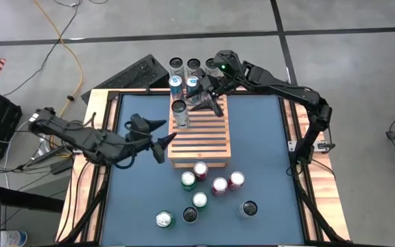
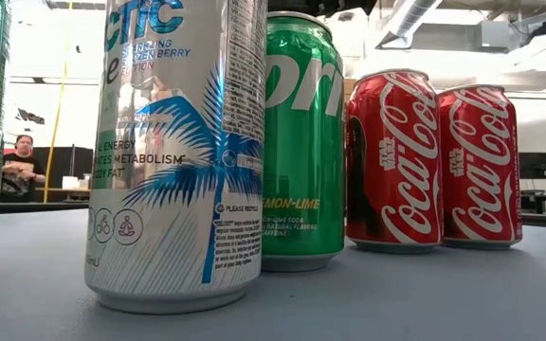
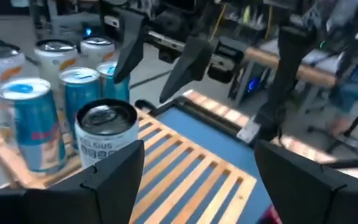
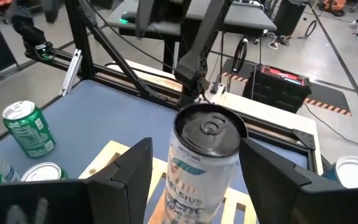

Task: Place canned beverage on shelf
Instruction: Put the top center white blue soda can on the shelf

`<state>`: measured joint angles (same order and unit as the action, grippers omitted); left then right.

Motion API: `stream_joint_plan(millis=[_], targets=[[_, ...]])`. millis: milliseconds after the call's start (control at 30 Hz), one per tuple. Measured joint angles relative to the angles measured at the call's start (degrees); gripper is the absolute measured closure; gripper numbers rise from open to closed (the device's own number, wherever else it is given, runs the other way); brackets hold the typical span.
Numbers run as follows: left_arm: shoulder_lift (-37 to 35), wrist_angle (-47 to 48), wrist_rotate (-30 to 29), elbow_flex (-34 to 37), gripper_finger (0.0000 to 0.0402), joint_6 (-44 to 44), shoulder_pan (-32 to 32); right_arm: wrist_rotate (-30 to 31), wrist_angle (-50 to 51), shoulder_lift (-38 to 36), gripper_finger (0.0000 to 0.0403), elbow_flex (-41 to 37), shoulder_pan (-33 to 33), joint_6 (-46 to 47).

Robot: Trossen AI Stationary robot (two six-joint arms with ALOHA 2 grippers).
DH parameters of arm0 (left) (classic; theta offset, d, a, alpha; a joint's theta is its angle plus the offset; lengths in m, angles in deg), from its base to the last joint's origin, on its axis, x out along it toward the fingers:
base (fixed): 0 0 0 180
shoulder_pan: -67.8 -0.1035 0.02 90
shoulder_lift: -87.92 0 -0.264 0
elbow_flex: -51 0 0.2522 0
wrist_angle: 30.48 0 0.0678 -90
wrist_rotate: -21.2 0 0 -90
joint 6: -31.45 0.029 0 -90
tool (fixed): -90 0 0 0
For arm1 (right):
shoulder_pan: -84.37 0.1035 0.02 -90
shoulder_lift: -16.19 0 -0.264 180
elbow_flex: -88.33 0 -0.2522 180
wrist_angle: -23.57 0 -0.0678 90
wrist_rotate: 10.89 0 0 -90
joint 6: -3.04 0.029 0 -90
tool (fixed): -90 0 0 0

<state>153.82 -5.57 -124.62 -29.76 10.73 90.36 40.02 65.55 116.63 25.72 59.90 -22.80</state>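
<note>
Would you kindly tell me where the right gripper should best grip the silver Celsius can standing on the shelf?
Grip the Celsius can across its round side wall, below the rim. It stands upright on the shelf, and the right gripper already has open fingers off to one side of it; other cans stand close behind, so I would come from that open side.

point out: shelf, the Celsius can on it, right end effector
shelf [image 1: 208, 140]: high view, bare slats.
Celsius can [image 4: 204, 158]: right wrist view, upper side wall.
right end effector [image 1: 208, 104]: high view, midway between its open fingertips, beside the can.
</note>
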Motion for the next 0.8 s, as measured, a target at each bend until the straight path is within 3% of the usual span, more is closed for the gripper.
stream_joint_plan(millis=[100,200,300,567,800], targets=[[-1.94,-10.04,-2.31,8.12,0.0111,2.48,-1.10,0.12,0.25,0.00,0.0171,0.00,-0.11,0.32],[-2.51,-10.89,-6.45,12.18,0.0111,3.35,-2.08,0.20,0.25,0.00,0.0171,0.00,-0.15,0.35],[-2.14,-10.21,-8.81,13.20,0.0111,2.96,-3.40,0.18,0.33,0.00,0.0171,0.00,-0.39,0.39],[1.79,-12.50,-5.79,13.33,0.0111,3.00,-7.58,0.33,1.33,0.00,0.0171,0.00,-0.95,1.00],[4.85,-12.19,-7.69,13.33,0.0111,3.58,-10.71,0.33,1.54,-0.02,0.0171,0.00,-2.23,2.03]])
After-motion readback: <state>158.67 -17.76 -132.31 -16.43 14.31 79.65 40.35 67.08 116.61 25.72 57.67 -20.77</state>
